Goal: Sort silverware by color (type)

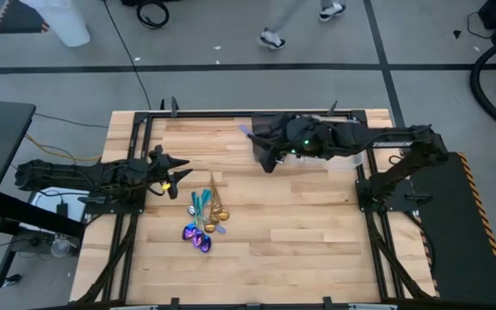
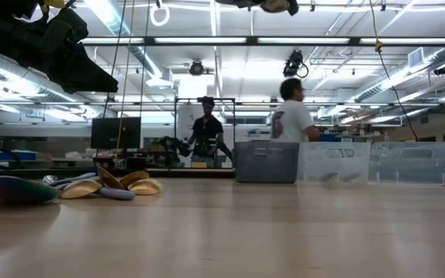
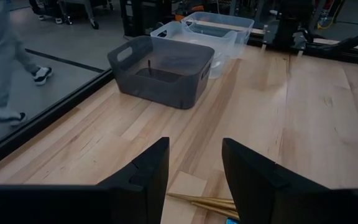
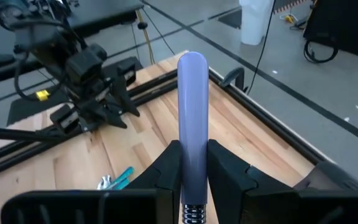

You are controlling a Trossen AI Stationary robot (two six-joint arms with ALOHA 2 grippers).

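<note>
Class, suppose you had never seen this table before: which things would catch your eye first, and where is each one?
Probably the bright silverware pile, gold, teal and purple pieces heaped on the wood just ahead of the open left gripper. Next, the right gripper near the table's far edge, shut on a pale purple handle that sticks straight out from between its fingers. Then the dark bin with clear bins behind it along that far edge.

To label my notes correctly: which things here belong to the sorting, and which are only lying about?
Sorting: gold metal spoons; teal-blue slim utensils; purple-rainbow spoons; lavender-handled utensil, held by right gripper.
Lying about: dark grey plastic bin; clear plastic bins; person behind.
</note>
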